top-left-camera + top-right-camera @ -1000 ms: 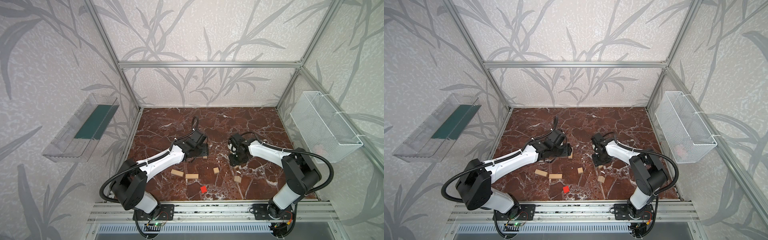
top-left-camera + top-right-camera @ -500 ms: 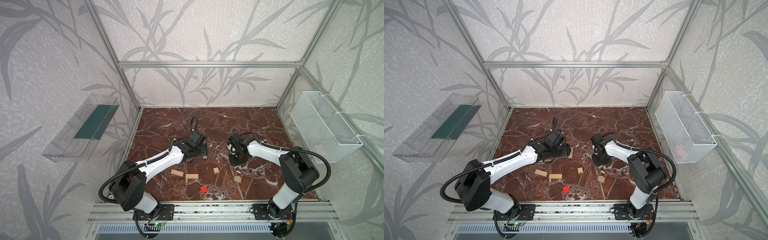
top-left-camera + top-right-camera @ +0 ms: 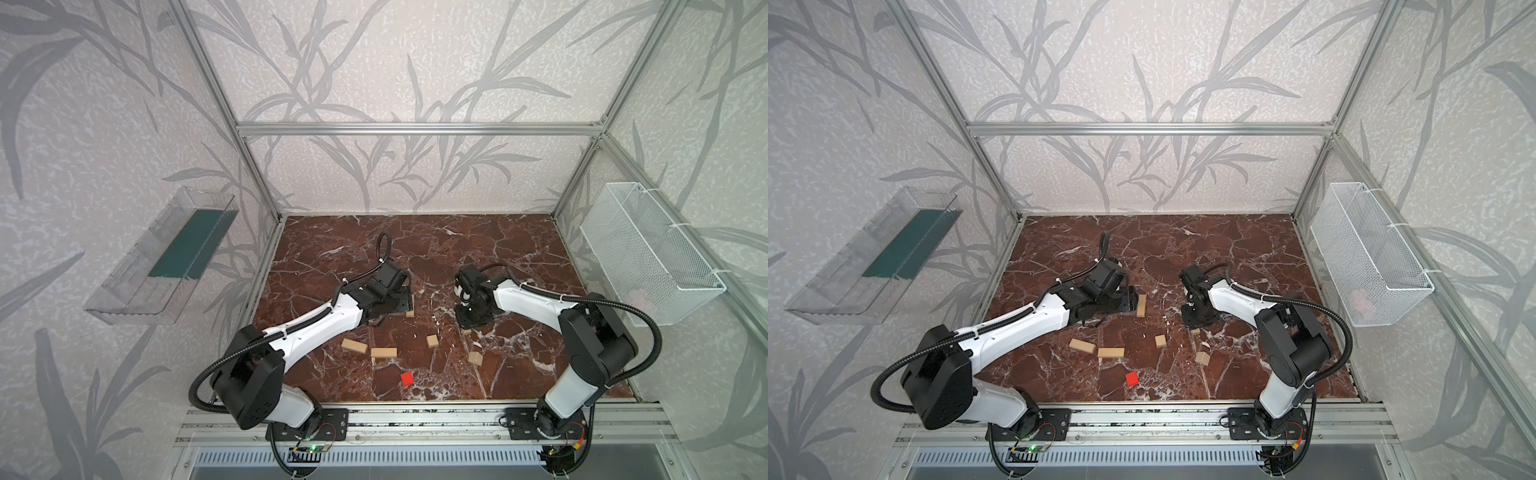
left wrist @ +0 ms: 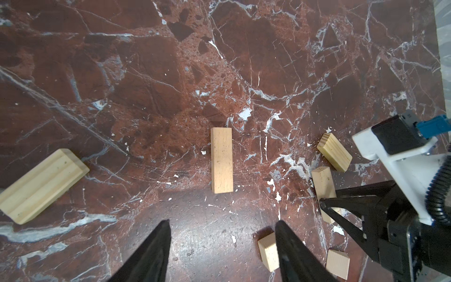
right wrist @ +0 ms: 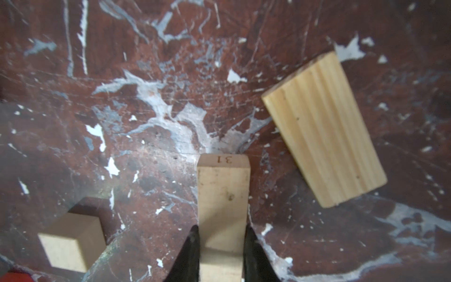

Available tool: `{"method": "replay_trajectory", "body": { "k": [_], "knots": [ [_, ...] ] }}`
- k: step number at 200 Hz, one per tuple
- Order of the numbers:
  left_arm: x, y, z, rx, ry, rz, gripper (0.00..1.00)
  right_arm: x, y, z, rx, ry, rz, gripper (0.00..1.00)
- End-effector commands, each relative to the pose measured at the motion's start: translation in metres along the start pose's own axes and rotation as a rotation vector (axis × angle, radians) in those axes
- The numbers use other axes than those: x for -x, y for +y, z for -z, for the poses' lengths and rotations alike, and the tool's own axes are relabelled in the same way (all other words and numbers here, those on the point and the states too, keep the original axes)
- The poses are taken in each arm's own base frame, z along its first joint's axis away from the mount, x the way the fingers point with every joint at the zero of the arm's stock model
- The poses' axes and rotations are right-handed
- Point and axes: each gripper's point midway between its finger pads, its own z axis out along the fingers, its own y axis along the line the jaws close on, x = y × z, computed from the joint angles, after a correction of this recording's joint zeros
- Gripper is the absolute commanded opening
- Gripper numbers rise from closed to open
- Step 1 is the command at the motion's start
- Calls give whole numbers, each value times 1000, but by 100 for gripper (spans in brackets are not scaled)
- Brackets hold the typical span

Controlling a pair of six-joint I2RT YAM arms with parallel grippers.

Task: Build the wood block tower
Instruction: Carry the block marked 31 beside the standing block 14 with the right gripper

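gripping the stamped bar (pale, marked 31): right gripper has both fingers pressed on its long sides, bar ends sticking out past them both ways. can't tell if that bar is lifted or resting on the marble floor. in both top views only its near tip shows from under the gripper

left gripper hangs above the floor, jaws wide apart, nothing between them. plain bar lies flat just ahead of the fingertips, lined up with the gap, not touching. cube a sits on the floor beside one left finger, partly hidden by it

other wood blocks, each flat on the floor and on its own:
- striped bar: near the stamped bar, apart from it, skewed to it
- cube b: in front of the right gripper, toward the front rail
- angled bar and level bar: just beside each other, in front of the left arm
- red cube: closest to the front rail, well apart from both grippers
- side bar: seen only by the left wrist camera, well apart from the plain bar

no block rests on another. wire basket hangs on the right wall, clear tray on the left wall, both off the floor
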Motion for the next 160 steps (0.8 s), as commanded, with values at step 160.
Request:
{"method": "replay_trajectory", "body": {
  "k": [160],
  "knots": [
    [12,23,3,-68,7,110,70,59,80,-1,37,-72,-220,19]
  ]
}}
